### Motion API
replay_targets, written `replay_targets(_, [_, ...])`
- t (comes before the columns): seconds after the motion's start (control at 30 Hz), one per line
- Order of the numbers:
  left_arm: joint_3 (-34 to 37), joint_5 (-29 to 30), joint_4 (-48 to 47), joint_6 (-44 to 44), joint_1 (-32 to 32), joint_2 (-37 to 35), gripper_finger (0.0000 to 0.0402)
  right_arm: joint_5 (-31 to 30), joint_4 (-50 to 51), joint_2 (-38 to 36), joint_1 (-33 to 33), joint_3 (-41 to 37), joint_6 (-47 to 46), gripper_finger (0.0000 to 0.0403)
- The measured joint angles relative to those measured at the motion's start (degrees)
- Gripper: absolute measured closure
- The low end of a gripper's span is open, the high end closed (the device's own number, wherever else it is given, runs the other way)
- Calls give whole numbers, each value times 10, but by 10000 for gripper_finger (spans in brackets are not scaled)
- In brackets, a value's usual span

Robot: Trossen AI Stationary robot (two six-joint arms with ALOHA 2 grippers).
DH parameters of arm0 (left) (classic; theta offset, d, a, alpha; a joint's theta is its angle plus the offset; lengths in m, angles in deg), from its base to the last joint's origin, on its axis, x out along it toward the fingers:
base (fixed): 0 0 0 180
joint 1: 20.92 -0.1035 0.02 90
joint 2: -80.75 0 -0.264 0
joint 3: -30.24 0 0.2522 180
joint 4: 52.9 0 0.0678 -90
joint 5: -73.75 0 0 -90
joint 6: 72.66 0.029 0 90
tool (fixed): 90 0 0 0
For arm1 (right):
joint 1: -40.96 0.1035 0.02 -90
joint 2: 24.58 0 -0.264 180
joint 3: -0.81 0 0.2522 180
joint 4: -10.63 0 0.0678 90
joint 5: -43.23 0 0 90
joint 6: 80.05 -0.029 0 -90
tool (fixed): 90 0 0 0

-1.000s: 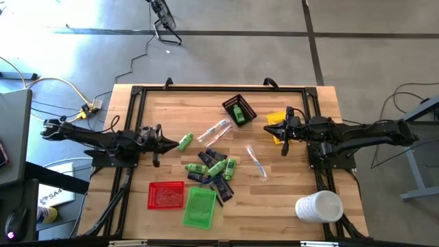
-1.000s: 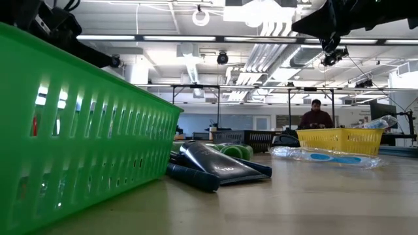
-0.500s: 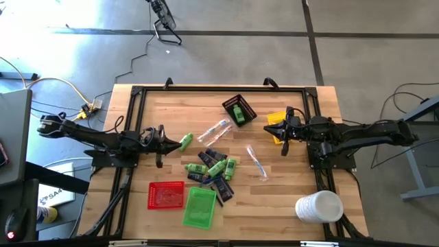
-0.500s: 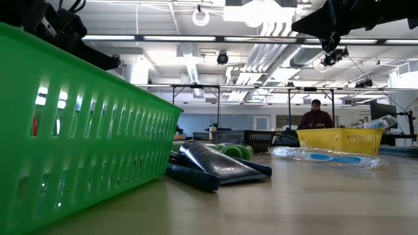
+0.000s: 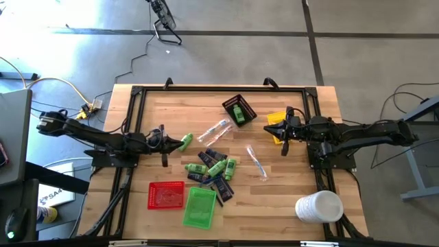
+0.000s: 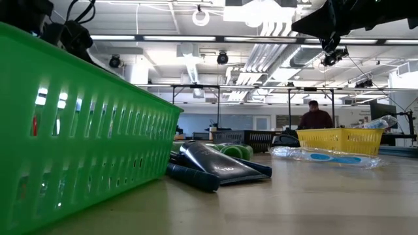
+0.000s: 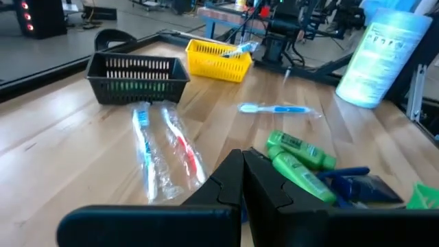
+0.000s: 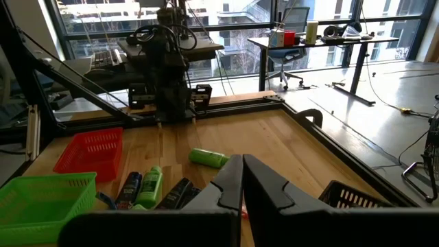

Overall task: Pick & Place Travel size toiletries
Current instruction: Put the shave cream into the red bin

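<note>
The left tool (image 5: 180,143) is closed and holds nothing; its two fingers are pressed together in the left wrist view. Its tip is at the near end of a single green bottle (image 5: 185,142), and I cannot tell if it touches the bottle. Just past this bottle, farther from the left tool, lie two toothbrushes in clear wrap (image 5: 215,131), one blue and one red. Beyond them stands the black tray (image 5: 239,110) with one green item inside.

To the side of the left tool, toward the front edge of the desk (image 5: 164,103), is the main pile of toiletries (image 5: 214,171): several green bottles together with dark flat packets and tubes. Nearer to the front edge than this pile stand the red tray (image 5: 167,195) and the green tray (image 5: 199,206), side by side.

The right tool (image 5: 267,128) is closed too and empty, with its fingers meeting in the right wrist view. It hangs above the yellow tray (image 5: 275,118), which in the low view carries a wrapped stick on its rim. Between the right tool and the pile lies one more wrapped toothbrush (image 5: 256,162) with a blue handle, well apart from both tools.

The big white cylinder (image 5: 319,206) stands at the front corner of the desk on the right arm's side. In the low view a person (image 6: 315,117) is seen far behind the desk.
</note>
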Motion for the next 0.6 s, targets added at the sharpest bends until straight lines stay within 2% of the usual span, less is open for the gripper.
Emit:
replay_targets(0.43, [-78,16,4,55,0,124,398,0,0,0,0,0,0,399])
replay_targets(0.6, [-147,10,-99,74,0,168,398,0,0,0,0,0,0,399])
